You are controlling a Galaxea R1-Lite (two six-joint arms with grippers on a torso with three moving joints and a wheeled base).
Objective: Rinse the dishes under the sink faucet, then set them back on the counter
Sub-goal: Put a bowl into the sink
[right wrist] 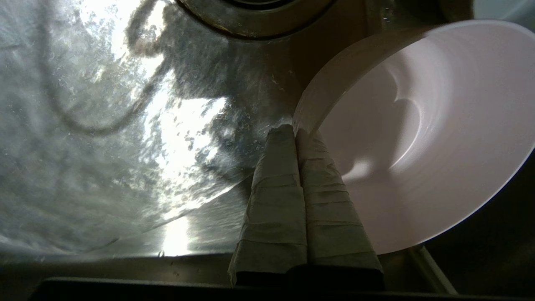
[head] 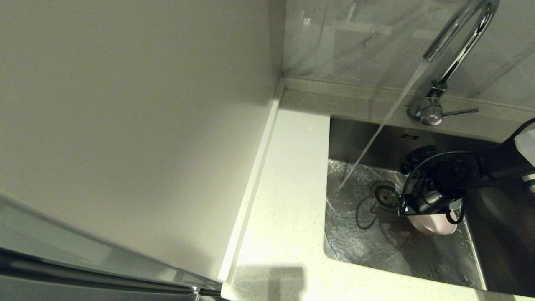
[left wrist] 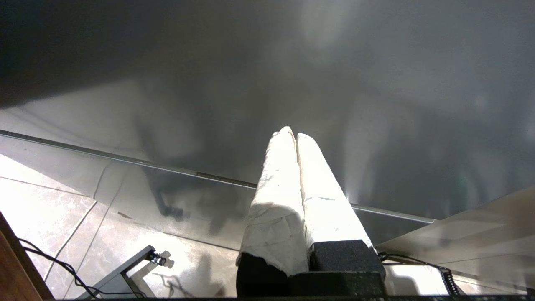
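My right gripper [right wrist: 293,130] is just starting to open at the rim of the pink bowl [right wrist: 418,138], both fingers outside. The bowl [head: 432,223] sits tilted, low in the steel sink [head: 368,238], just right of the round strainer drain [head: 386,195]. Water runs from the chrome faucet [head: 455,42] and lands left of the drain, apart from the bowl. The rim of a pale bowl [right wrist: 503,9] shows beyond the pink one. The white bowl is mostly out of view. My left gripper [left wrist: 292,133] is shut on nothing, parked away from the sink.
The cream counter [head: 288,188] runs along the sink's left side and front, bare where it shows. A beige wall panel [head: 125,125] rises left of it. The faucet's side lever [head: 459,112] points right. The sink floor is wet.
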